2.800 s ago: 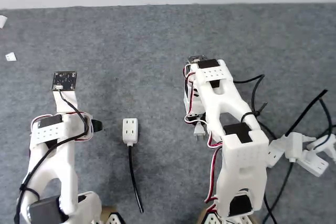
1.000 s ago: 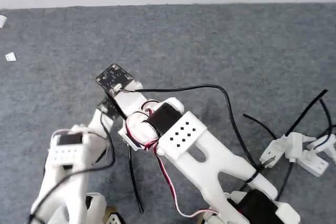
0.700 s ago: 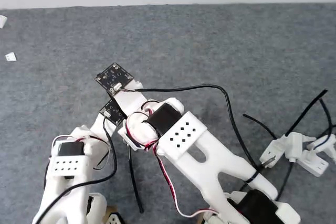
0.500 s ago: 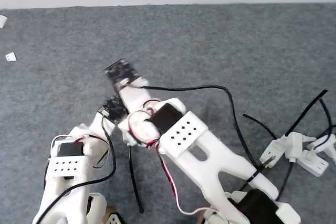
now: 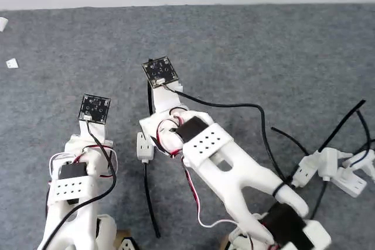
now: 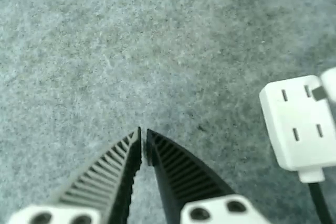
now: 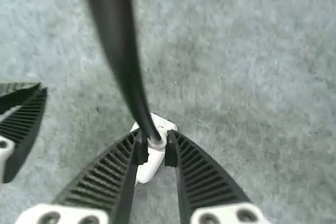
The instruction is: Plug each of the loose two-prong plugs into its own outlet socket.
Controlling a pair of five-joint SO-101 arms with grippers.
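Note:
A white outlet socket lies on the grey carpet with its black cord running toward the front edge. In the left wrist view the outlet socket shows four slots. My right gripper is shut on a white two-prong plug, and the plug's black cable rises between the fingers. The plug is held low over the socket's edge. The right arm stretches across, just beside the socket and covering its edge. My left gripper is shut on nothing, over carpet beside the socket. The left arm stands at the front left.
A tangle of white plugs and outlet blocks with black cables lies at the right edge. Small white scraps sit at the far left. The left gripper's fingers show close to the held plug in the right wrist view.
The right arm swung from the right side over to the socket, carrying the plug. The left arm had leaned in over the socket, then drew back left, uncovering it.

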